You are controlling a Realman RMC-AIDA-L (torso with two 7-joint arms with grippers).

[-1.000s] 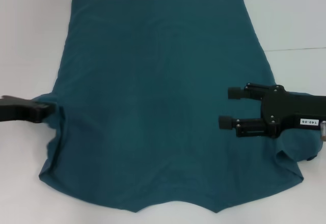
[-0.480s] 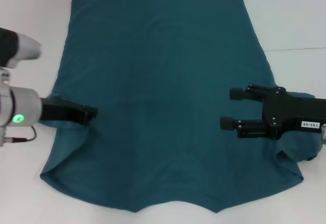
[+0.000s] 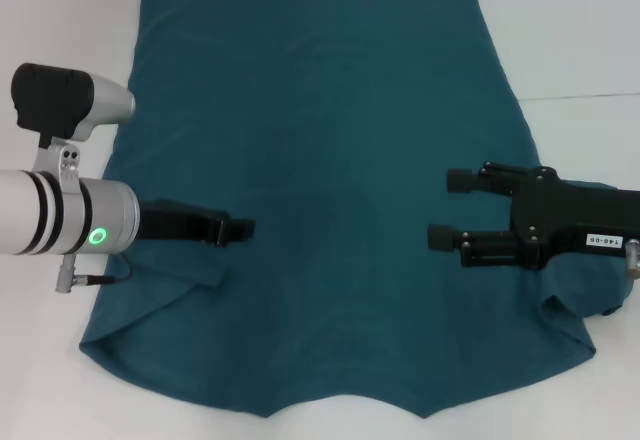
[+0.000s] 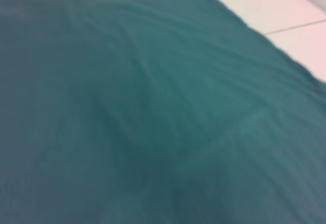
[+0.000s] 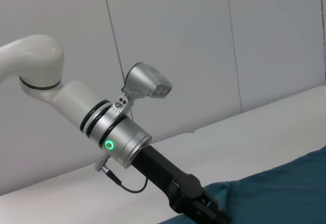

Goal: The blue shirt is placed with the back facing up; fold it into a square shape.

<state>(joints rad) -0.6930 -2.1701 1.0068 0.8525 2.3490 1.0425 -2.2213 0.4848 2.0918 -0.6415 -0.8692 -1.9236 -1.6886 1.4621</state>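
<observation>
The blue shirt [image 3: 320, 190] lies flat on the white table [image 3: 60, 40], spread wide with its plain back up. It covers most of the middle of the table. Its far edge is straight. Its near edge has a dip in the middle, with a point of cloth on each side. The cloth looks smooth, with only soft wrinkles.

The left pincer [image 3: 235, 230] has come in from the left side and now reaches over the left part of the shirt, low and close to the cloth. Its black tip points to the right. A flap of the shirt's left edge is folded in over the shirt just under and near the pincer. This pincer is a little open, but you cannot tell if it has hold of the cloth. Behind it is the thick silver arm with a small green light [image 3: 98, 236].

The right pincer [image 3: 447, 208] is over the right part of the shirt and points to the left. Its two black fingers [image 3: 462, 181] are spread apart with a clear gap, and nothing is between them. The shirt's right sleeve [image 3: 575, 305] is bunched up a little on the near side of this arm.

The two pincers point at each other, well apart, with bare shirt between them.
</observation>
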